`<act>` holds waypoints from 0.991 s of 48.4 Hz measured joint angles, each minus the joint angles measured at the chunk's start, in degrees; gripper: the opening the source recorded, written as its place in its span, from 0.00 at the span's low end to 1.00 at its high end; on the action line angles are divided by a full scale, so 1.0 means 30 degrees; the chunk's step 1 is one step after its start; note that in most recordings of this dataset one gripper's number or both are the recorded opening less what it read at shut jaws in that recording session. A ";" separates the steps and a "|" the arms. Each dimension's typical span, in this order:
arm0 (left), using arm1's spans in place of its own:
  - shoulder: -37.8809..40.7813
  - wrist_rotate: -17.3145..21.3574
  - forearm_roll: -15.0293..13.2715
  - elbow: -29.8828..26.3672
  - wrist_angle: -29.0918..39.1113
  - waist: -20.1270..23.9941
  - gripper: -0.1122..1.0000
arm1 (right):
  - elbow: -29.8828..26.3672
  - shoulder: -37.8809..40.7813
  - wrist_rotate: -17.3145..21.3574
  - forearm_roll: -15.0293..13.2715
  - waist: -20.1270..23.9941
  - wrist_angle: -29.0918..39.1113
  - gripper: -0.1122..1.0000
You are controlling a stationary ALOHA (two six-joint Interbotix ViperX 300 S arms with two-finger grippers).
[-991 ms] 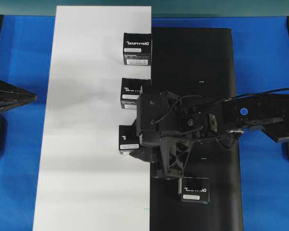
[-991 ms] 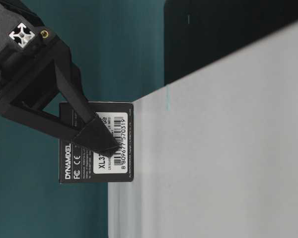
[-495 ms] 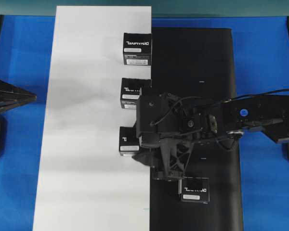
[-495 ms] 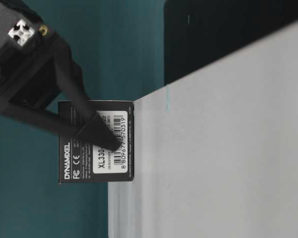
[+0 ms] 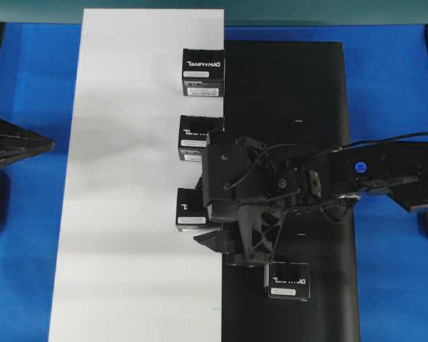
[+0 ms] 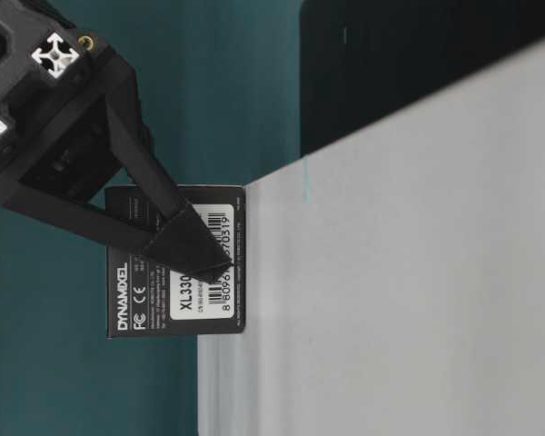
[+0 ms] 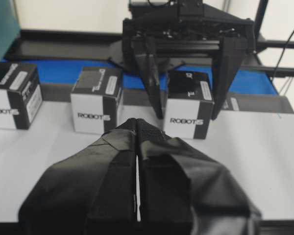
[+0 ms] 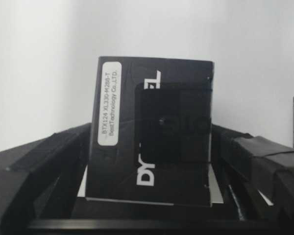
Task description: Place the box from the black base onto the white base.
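Note:
One box lies near the front of the black base. Three more stand along the right edge of the white base. My right gripper is open around the third box. In the right wrist view that box rests on the white base, with white gaps showing between it and both fingers. The left wrist view shows the same box flanked by the right gripper's fingers. My left gripper is shut and empty, at the table's left edge.
The other two boxes sit further back on the white base, the nearer one close beside the right wrist. Blue table surrounds both bases. The right arm lies across the black base.
The right gripper's jaws have spread apart and let go of the box, which stays on the white base. The left arm has not moved.

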 measured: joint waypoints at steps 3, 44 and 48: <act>0.0000 0.0000 0.0029 0.0000 0.0000 0.0000 0.07 | 0.0000 -0.0146 0.0000 -0.0029 0.0029 0.0000 0.98; 0.0000 -0.1963 0.0029 0.0000 0.0000 -0.0557 0.07 | 0.6768 -0.9521 -0.0498 -0.0029 0.0439 -0.4072 0.98; 0.0029 -0.1963 0.0029 0.0029 0.0000 -0.0586 0.07 | 0.7412 -1.0547 -0.0703 -0.0029 0.0527 -0.4307 0.98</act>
